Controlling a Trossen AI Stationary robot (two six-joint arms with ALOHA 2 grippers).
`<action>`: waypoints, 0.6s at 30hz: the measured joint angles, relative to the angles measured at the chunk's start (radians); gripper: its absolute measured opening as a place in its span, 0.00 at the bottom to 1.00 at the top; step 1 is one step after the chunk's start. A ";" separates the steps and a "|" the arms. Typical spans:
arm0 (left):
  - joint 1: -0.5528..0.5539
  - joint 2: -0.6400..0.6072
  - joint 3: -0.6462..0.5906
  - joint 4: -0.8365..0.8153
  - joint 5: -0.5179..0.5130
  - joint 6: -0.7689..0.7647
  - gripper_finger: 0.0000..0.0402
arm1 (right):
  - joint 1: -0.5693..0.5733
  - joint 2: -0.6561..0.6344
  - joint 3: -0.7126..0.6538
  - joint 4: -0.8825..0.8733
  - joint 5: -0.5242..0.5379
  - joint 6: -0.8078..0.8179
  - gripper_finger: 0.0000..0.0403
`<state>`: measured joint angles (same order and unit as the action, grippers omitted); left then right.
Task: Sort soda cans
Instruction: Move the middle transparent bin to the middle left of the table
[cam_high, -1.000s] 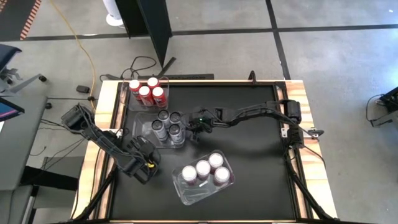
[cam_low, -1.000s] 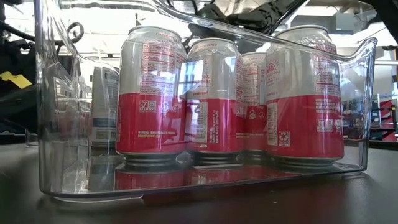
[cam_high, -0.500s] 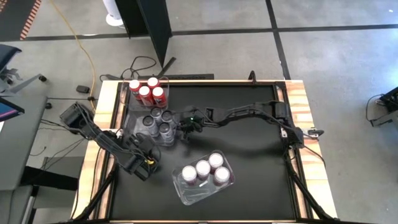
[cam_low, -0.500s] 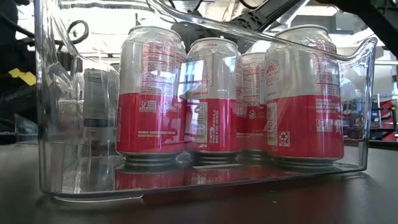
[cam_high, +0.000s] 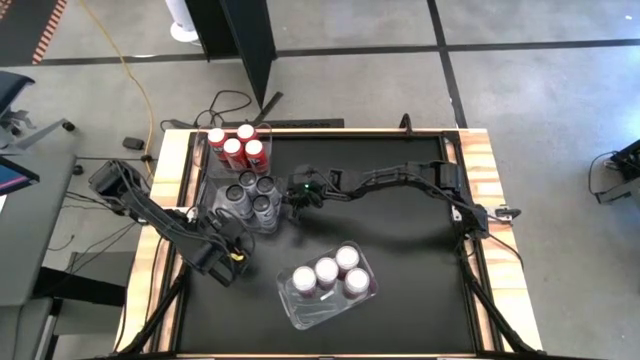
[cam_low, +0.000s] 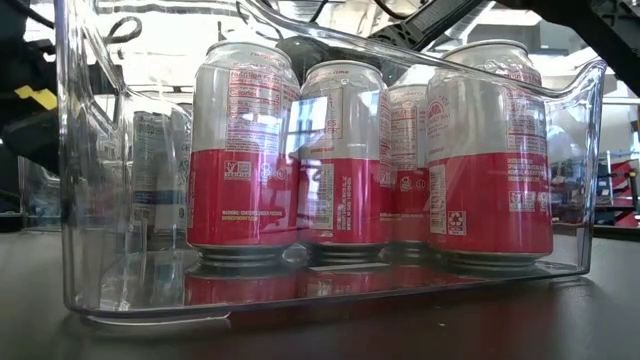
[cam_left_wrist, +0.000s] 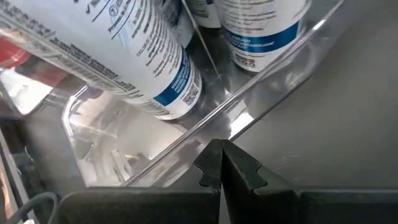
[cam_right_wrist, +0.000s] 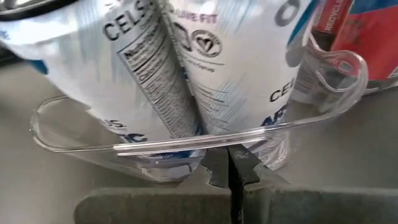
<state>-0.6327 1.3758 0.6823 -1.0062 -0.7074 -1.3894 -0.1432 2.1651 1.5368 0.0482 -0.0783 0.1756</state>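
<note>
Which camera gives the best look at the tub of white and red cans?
The low view: the tub of white and red cans fills it, labels readable. The high view shows only its four can tops. Neither wrist view shows it; both face the middle tub.

Near cans (cam_low: 372, 160): silver over red.
Middle cans (cam_right_wrist: 186, 68): white, blue band, black lettering.
Far cans (cam_high: 238, 146): red.
Tubs (cam_low: 90, 200): clear.
Table (cam_high: 400, 270): black.

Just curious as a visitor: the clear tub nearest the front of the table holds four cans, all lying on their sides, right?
Not quite. The clear tub does hold four cans, but they stand upright, silver tops up; the low view shows it.
</note>
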 joint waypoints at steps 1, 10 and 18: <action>0.000 -0.008 0.000 0.000 0.000 0.009 0.00 | 0.000 0.000 0.000 -0.001 0.001 0.000 0.00; -0.001 -0.089 0.000 0.023 -0.050 0.108 0.00 | 0.001 -0.001 0.000 -0.010 0.001 -0.008 0.00; -0.002 -0.180 0.001 0.143 -0.211 0.332 0.00 | 0.001 -0.002 0.000 -0.015 0.001 -0.027 0.00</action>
<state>-0.6350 1.1958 0.6834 -0.8629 -0.9180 -1.0578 -0.1421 2.1632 1.5372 0.0334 -0.0772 0.1490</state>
